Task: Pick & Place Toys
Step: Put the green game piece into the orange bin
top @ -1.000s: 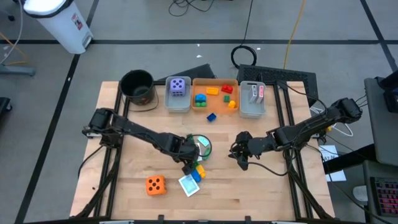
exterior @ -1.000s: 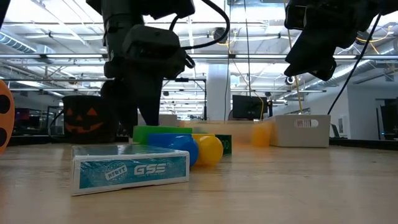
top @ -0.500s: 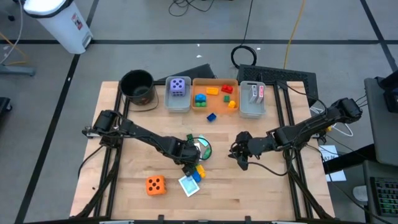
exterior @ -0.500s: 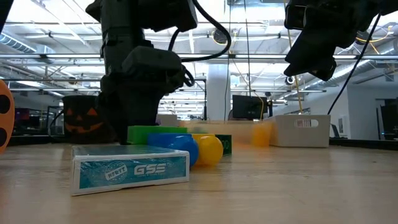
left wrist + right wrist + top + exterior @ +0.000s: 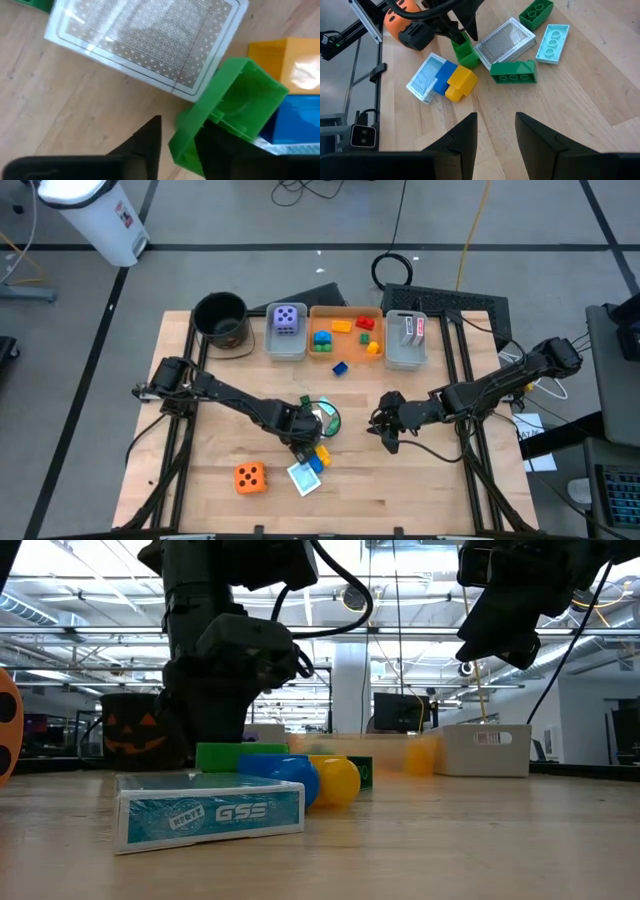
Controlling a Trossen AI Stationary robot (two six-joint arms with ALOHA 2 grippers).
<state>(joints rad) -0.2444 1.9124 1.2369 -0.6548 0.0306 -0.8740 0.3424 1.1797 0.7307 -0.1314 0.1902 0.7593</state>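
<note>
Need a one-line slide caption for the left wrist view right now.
Left gripper fingers straddling the wall of a hollow green brick, beside a patterned card and yellow and blue bricks.

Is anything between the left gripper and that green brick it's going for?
No. The left gripper already has its fingers on either side of the green brick's wall; the clear card lies just beyond.

A hollow green plastic brick [image 5: 225, 115] stands tipped on edge beside a clear-cased patterned card deck [image 5: 150, 37], touching a yellow plastic brick [image 5: 287, 60] and a blue plastic brick [image 5: 295, 120], with a teal boxed card deck [image 5: 210, 812] just in front. Nearby lie 2 more green studded bricks [image 5: 513, 70] and a pale teal flat brick [image 5: 553, 44]. An orange dotted die [image 5: 250, 477] sits apart near the table's front, a purple dotted die [image 5: 287, 319] rests in a bin, and further small bricks [image 5: 343, 336] fill the next bin.
</note>
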